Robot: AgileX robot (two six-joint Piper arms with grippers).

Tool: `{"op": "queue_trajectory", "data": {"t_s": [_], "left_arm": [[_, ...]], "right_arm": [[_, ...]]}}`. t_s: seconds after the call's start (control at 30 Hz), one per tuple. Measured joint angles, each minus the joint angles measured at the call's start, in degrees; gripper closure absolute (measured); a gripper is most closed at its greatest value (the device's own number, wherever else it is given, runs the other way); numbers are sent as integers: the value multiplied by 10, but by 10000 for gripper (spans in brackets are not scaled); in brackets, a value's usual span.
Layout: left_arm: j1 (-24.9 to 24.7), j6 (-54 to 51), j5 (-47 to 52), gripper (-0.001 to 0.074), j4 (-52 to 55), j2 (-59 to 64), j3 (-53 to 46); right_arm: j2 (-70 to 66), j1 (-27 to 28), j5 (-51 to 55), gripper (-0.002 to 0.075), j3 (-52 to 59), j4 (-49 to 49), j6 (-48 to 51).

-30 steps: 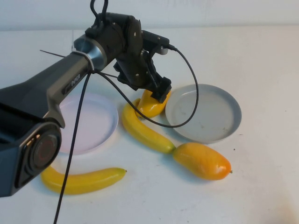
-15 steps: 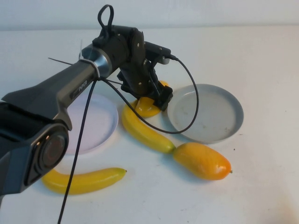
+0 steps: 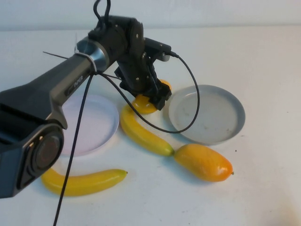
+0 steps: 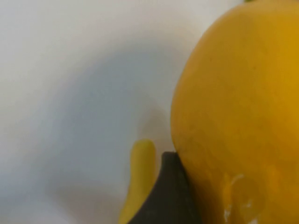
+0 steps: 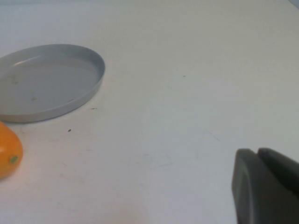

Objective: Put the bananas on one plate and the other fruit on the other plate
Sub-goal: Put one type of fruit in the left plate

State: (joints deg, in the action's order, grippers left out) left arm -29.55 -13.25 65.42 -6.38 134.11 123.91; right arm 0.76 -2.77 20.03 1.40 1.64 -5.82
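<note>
The left gripper (image 3: 149,98) is clamped on a glossy yellow-orange mango (image 3: 145,103). Left of it sits the pink plate (image 3: 89,123), one curved yellow banana (image 3: 141,133) just below, the grey plate (image 3: 207,114) right. The right gripper (image 5: 266,186) looks closed, holding nothing.

Your non-task inventory:
1. White surface (image 3: 263,61), matte and plain, carrying everything you see.
2. Small dark specks (image 5: 69,130) scattered on that surface.
3. Pale wall strip (image 3: 211,12) along the far edge.
</note>
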Motion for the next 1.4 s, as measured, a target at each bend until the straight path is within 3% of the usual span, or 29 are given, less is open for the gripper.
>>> {"op": "queue_trajectory", "data": {"t_s": [0.3, 0.5, 0.7, 0.9, 1.07, 1.4], "left_arm": [[0, 53, 52, 209, 50, -132, 18], [0, 105, 57, 209, 146, -258, -103], [6, 136, 58, 209, 168, -344, -260], [75, 137, 57, 209, 166, -339, -360], [131, 124, 20, 209, 145, -310, -383], [138, 92, -35, 209, 121, -247, -384]], "right_arm": [[0, 0, 0, 741, 0, 0, 0], [0, 0, 0, 741, 0, 0, 0], [0, 0, 0, 741, 0, 0, 0], [0, 0, 0, 742, 0, 0, 0], [0, 0, 0, 741, 0, 0, 0], [0, 0, 0, 742, 0, 0, 0]]}}
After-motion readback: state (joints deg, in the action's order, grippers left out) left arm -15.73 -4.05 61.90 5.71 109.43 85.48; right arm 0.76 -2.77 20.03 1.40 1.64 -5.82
